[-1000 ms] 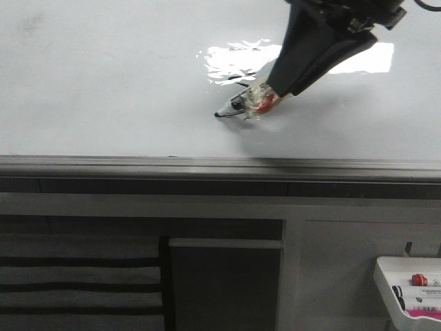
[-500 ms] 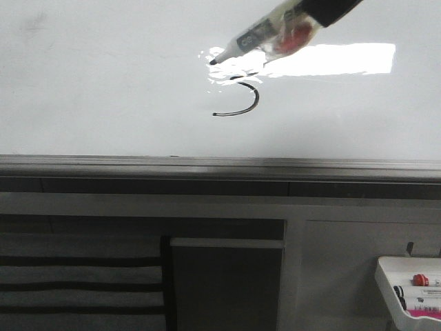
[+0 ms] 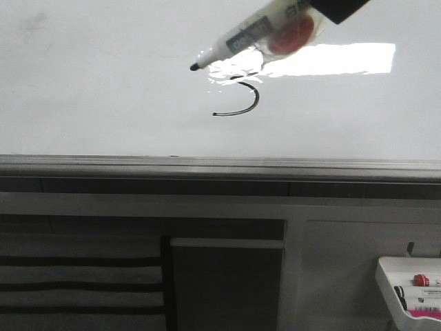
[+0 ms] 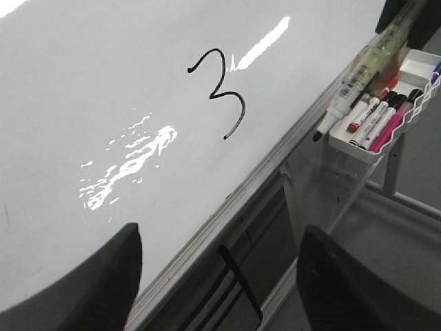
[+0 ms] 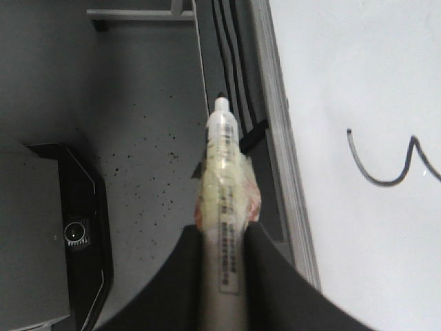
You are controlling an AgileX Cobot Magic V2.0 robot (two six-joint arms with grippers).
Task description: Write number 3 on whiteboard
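Observation:
The whiteboard (image 3: 103, 89) fills the upper front view, with a bright glare patch on it. The number 3 (image 4: 224, 93) is drawn in black; from the front its lower hook (image 3: 244, 103) is plain and its top is lost in glare. My right gripper (image 5: 224, 255) is shut on a taped marker (image 3: 255, 34), whose black tip hangs off the board, up and left of the 3. Part of the stroke (image 5: 386, 169) shows beside the marker (image 5: 224, 172). My left gripper (image 4: 220, 289) is open and holds nothing, near the board's lower edge.
A grey metal rail (image 3: 220, 165) runs along the board's lower edge, with dark cabinet panels (image 3: 227, 289) below it. A white tray (image 3: 386, 276) holding several markers hangs at the lower right, also seen as the tray (image 4: 351, 148). A black box (image 5: 69, 234) sits on the floor.
The marker tip has left the end of the lower hook and risen up and leftward off the board. The right arm has pulled back, uncovering the drawn stroke.

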